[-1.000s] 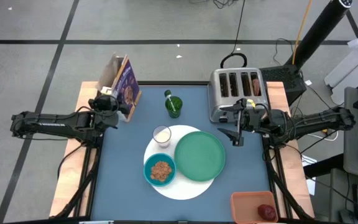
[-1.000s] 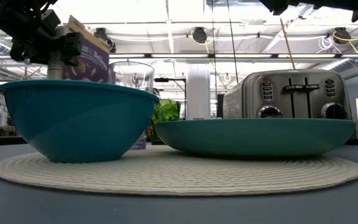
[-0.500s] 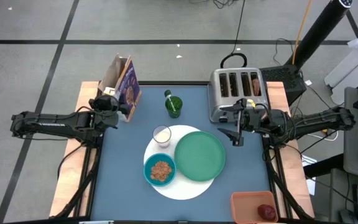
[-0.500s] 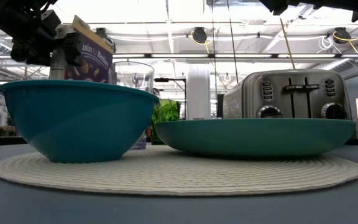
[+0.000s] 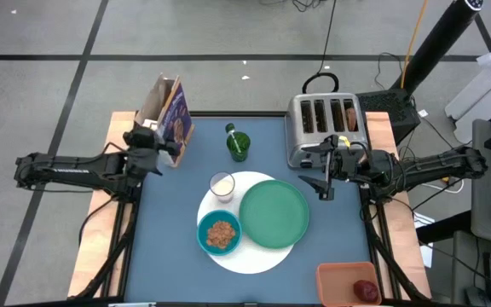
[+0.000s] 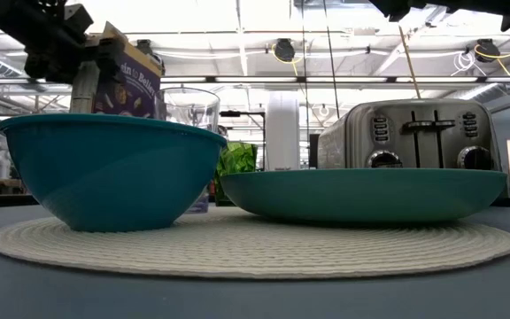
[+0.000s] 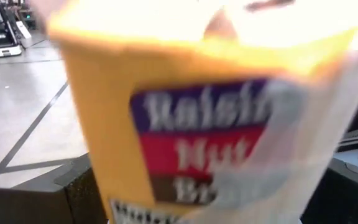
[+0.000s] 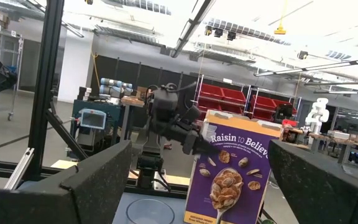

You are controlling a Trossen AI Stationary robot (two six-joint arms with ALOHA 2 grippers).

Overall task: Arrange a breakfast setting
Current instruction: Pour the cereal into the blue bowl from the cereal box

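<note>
The purple cereal box (image 5: 170, 118) stands upright on its bottom at the table's far left, its top flaps open. My left gripper (image 5: 165, 147) is open at the box's near narrow side (image 7: 166, 124), which fills the left wrist view. On the white mat (image 5: 258, 257) sit the green plate (image 5: 274, 213), the teal bowl (image 5: 220, 234) holding cereal, and the small glass (image 5: 222, 185). The green bottle (image 5: 238, 145) stands beyond them. My right gripper (image 5: 322, 186) hovers open between the toaster and the plate, holding nothing. My left gripper reaches level from the table's left toward the cereal box's narrow side (image 8: 199, 144), high on the box. Whether its fingers touch the box, I cannot tell, though one shows in front of the box's purple face in the right wrist view and both show at the lower left and right of the left wrist view.
A silver toaster (image 5: 324, 128) stands at the far right with something in its right slot. An orange-pink tray (image 5: 348, 281) at the near right corner holds a dark-red fruit (image 5: 365, 291). Bare blue table lies at the near left.
The cereal box still stands upright on the table. My left gripper has opened wider and risen a little.
</note>
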